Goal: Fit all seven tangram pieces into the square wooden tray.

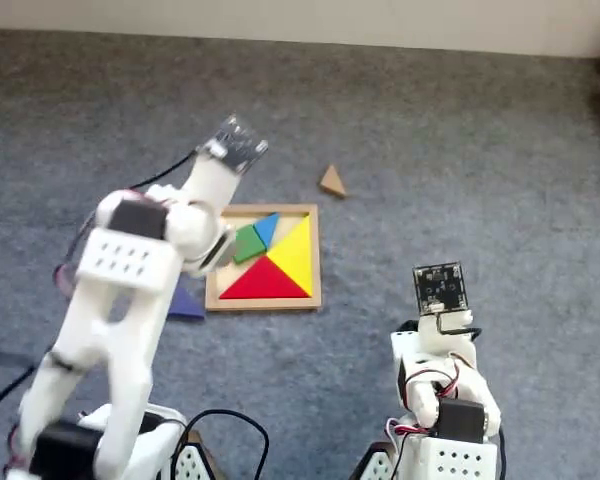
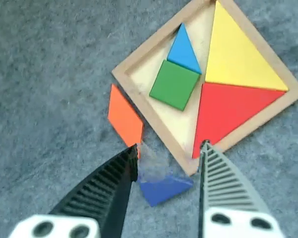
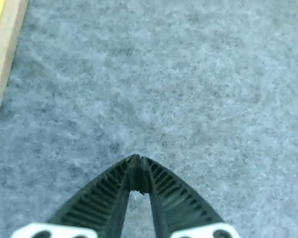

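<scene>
At the near right of the grey carpet [image 3: 188, 74], the right gripper [image 3: 139, 168] points down at bare pile with its fingers clenched together on nothing, the square wooden tray [image 1: 316, 260] lying farther off to its left. The left arm stretches out over the tray's left side, and the left gripper [image 2: 169, 147] hangs released, its two fingers spread wide on either side of the tray's near-left corner and gripping nothing. Between those fingers, just off that corner, a dark blue triangle [image 2: 164, 189] lies flat on the carpet. An orange parallelogram [image 2: 125, 119] lies outside the tray, just beside its left rim. Inside the tray sit four pieces: a large red triangle [image 2: 228, 114] along the near edge, a large yellow triangle [image 2: 238, 54] along the right edge, and toward the far left a green square [image 2: 175, 84] touching a small light blue triangle [image 2: 185, 49]. Beyond the tray's far-right corner, only a short gap from it, a tan triangle [image 1: 331, 181] rests alone on the carpet.
</scene>
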